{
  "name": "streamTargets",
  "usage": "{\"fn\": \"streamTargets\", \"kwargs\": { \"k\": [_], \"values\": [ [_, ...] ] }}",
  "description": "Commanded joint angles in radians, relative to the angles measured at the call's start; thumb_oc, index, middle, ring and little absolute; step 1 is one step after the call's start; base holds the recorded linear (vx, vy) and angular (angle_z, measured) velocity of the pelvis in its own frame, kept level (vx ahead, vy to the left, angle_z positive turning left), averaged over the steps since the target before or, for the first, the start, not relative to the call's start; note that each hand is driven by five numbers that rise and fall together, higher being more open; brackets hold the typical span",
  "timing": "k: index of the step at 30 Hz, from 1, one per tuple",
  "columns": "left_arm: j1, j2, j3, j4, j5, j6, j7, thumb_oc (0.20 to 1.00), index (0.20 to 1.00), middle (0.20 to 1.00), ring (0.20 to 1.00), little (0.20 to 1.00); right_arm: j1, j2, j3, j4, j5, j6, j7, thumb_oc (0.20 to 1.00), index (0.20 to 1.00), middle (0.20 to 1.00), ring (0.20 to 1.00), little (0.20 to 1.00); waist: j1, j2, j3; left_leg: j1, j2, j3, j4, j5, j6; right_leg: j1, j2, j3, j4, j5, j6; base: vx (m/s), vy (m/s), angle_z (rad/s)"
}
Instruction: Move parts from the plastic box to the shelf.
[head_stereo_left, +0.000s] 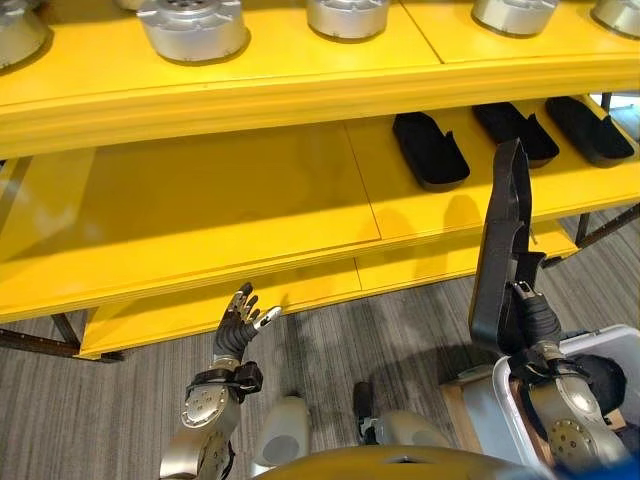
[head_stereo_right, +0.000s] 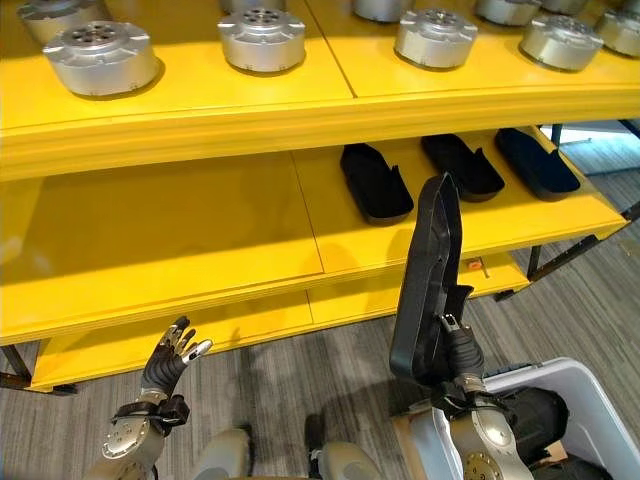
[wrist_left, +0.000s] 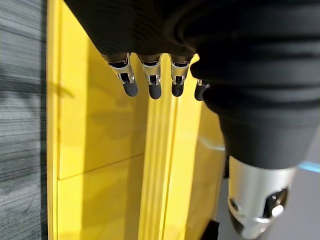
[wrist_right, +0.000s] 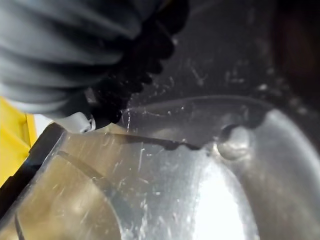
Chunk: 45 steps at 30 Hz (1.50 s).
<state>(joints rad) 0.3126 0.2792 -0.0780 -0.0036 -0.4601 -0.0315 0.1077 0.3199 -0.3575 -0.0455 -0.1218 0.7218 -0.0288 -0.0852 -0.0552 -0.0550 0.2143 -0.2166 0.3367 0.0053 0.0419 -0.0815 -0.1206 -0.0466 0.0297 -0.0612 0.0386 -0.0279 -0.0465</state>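
More dark parts are seen in plastic box (head_stereo_right: 590, 385); black part (head_stereo_right: 428, 290) is gripped upright by right hand (head_stereo_right: 462, 352) before shelf (head_stereo_right: 200, 240) edge; left hand (head_stereo_right: 170, 362) is held open.

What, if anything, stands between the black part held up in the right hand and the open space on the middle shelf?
Nothing visible does. The right hand holds the long black part upright in front of the middle shelf, whose left stretch is bare. Three similar black parts lie further right on that shelf, beside the gap rather than in it. The left hand hangs low, clear of the way.

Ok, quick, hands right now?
Left hand: open, holding nothing, below the shelf.
Right hand: shut on a black part, held upright.
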Motion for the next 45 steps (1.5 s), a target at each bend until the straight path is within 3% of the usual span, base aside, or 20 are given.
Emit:
{"fn": "streamTargets", "kwargs": {
  "k": [1, 2, 8, 20, 24, 34, 38, 45],
  "values": [
    [0.037, 0.036, 0.028, -0.069, 0.013, -0.051, -0.01, 1.0, 1.0, 1.0, 1.0, 1.0, -0.011, -0.03, 0.005, -0.066, -0.003, -0.046, 0.023, 0.2, 0.2, 0.2, 0.2, 0.2, -0.006, 0.019, -0.056, 0.126, -0.134, -0.056, 0.0, 0.149, 0.014, -0.002, -0.131, 0.037, 0.099, -0.072, 0.144, 0.17, 0.312, -0.08],
    [0.036, 0.037, 0.03, -0.079, 0.014, -0.056, -0.021, 1.0, 1.0, 1.0, 1.0, 1.0, -0.005, -0.018, 0.017, -0.071, -0.002, -0.035, 0.04, 0.2, 0.2, 0.2, 0.2, 0.2, -0.011, 0.026, -0.066, 0.131, -0.149, -0.022, 0.009, 0.13, 0.014, 0.02, -0.155, 0.039, 0.087, -0.06, 0.159, 0.14, 0.242, -0.26],
    [0.028, 0.089, 0.045, -0.077, 0.025, -0.056, -0.026, 1.0, 1.0, 1.0, 1.0, 1.0, -0.018, -0.01, 0.037, -0.041, -0.011, -0.008, 0.055, 0.2, 0.2, 0.2, 0.2, 0.2, 0.011, 0.004, -0.083, 0.138, -0.203, 0.022, 0.042, 0.074, 0.031, 0.069, -0.233, 0.024, 0.021, -0.023, 0.195, 0.11, 0.201, -0.23],
    [0.044, 0.103, 0.037, -0.078, 0.016, -0.042, -0.031, 1.0, 1.0, 1.0, 1.0, 1.0, -0.141, -0.054, 0.102, 0.021, -0.038, 0.011, 0.037, 0.2, 0.2, 0.2, 0.2, 0.2, 0.056, -0.026, -0.092, 0.139, -0.221, 0.024, 0.041, 0.057, 0.041, 0.097, -0.253, -0.007, -0.034, -0.002, 0.211, 0.02, 0.026, 0.06],
    [0.047, 0.114, 0.025, -0.091, 0.002, -0.034, -0.03, 1.0, 1.0, 1.0, 1.0, 1.0, -0.282, -0.098, 0.18, 0.066, -0.081, 0.025, 0.015, 0.2, 0.2, 0.2, 0.2, 0.2, 0.087, -0.032, -0.082, 0.135, -0.219, 0.007, 0.033, 0.067, 0.036, 0.108, -0.248, -0.031, -0.045, -0.008, 0.208, 0.0, -0.042, 0.14],
    [0.013, 0.185, -0.025, -0.152, -0.052, -0.031, -0.013, 1.0, 1.0, 1.0, 1.0, 1.0, -0.706, -0.135, 0.279, 0.276, -0.123, 0.028, -0.134, 0.2, 0.2, 0.2, 0.2, 0.2, 0.158, -0.003, -0.018, 0.073, -0.225, -0.046, 0.059, 0.089, 0.026, 0.074, -0.241, -0.073, 0.005, -0.026, 0.195, -0.06, -0.042, 0.17],
    [-0.049, 0.238, -0.079, -0.156, -0.087, -0.05, 0.016, 1.0, 1.0, 1.0, 1.0, 1.0, -0.967, -0.151, 0.297, 0.439, -0.111, 0.007, -0.24, 0.2, 0.2, 0.2, 0.2, 0.2, 0.165, 0.041, 0.071, -0.024, -0.223, -0.057, 0.118, 0.101, 0.025, -0.081, -0.233, -0.058, 0.14, -0.047, 0.184, -0.24, 0.005, 0.01],
    [-0.094, 0.261, -0.138, -0.15, -0.104, -0.067, 0.033, 1.0, 1.0, 1.0, 1.0, 1.0, -1.247, -0.198, 0.297, 0.667, -0.14, -0.001, -0.334, 0.2, 0.2, 0.2, 0.2, 0.2, 0.168, 0.075, 0.128, -0.152, -0.226, -0.051, 0.207, 0.097, 0.026, -0.247, -0.232, -0.033, 0.281, -0.071, 0.175, -0.16, 0.021, -0.09]
  ]
}}
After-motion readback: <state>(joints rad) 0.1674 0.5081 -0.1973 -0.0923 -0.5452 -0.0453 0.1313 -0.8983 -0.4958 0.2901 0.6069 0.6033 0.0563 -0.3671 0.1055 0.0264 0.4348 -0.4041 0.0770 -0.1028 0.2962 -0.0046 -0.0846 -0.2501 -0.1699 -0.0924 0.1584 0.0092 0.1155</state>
